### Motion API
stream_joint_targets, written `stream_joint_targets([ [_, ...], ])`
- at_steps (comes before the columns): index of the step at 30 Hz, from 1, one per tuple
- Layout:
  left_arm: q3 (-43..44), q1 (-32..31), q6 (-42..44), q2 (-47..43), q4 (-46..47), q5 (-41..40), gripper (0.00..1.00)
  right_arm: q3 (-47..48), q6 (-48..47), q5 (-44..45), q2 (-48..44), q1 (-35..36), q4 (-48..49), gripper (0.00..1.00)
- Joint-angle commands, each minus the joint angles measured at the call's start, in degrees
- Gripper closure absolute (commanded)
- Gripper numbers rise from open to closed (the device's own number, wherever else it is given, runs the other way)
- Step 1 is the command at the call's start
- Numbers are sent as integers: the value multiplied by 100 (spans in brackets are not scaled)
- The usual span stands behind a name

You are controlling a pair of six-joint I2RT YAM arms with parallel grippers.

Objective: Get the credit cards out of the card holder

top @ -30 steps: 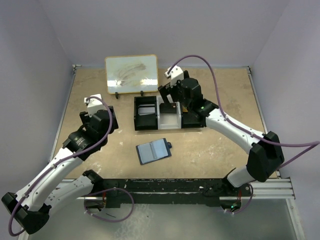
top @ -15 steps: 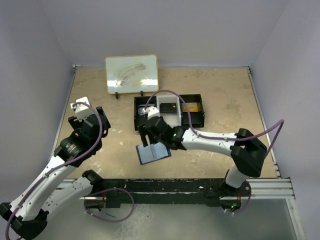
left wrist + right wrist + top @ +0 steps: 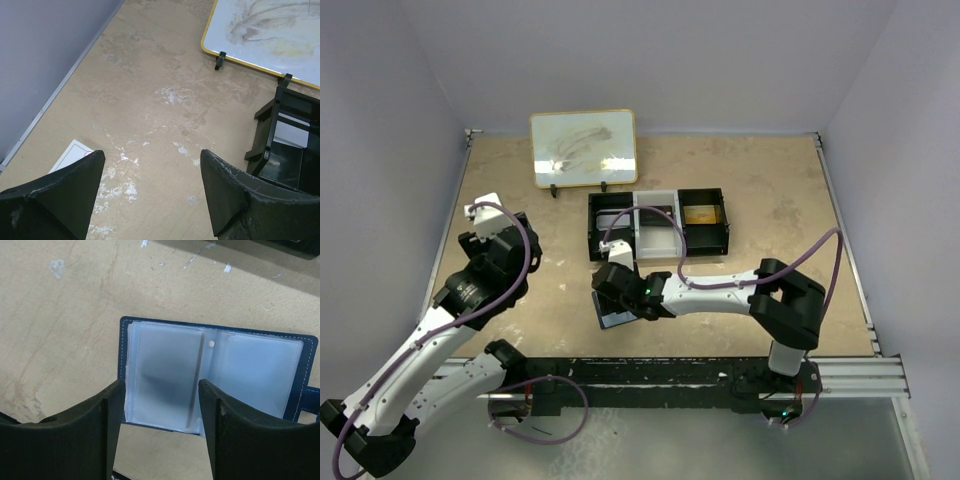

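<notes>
The table [image 3: 770, 190] has a tan, mottled top with white scuff marks. A yellow-framed whiteboard [image 3: 584, 147] stands at the far left on two black clip feet [image 3: 220, 60]. A black three-compartment tray [image 3: 594, 232] sits just in front of it. The card holder [image 3: 250, 370] lies open and flat on the near side of the tray, apart from it. A white sheet [image 3: 72, 154] lies by the left wall.

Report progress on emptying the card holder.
Done: card holder lies open; flat cards seem to sit in the black tray. In hand: right gripper, jaws apart, straddles its left pocket. Remaining: pulling whatever it holds; contents unclear. Left gripper hangs open, aside.
</notes>
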Motion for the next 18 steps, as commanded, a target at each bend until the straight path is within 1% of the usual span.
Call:
stream_joint_targets([
  [1,118,22,-36,-40,47,-106,25,281,85,49,168,-8,-185,37],
  [4,122,22,-25,-20,57,-83,25,373,-5,28,342,-10,-171,37],
  [9,107,22,-36,-18,50,-74,25,588,-82,-43,631,-14,-300,33],
  [11,111,26,-33,-9,48,-71,25,629,-37,-26,725,-17,-384,34],
  [13,114,22,-33,-3,55,-69,25,621,49,124,786,-16,-469,37],
  [18,103,22,-26,15,58,-40,25,469,124,159,833,-17,-534,50],
])
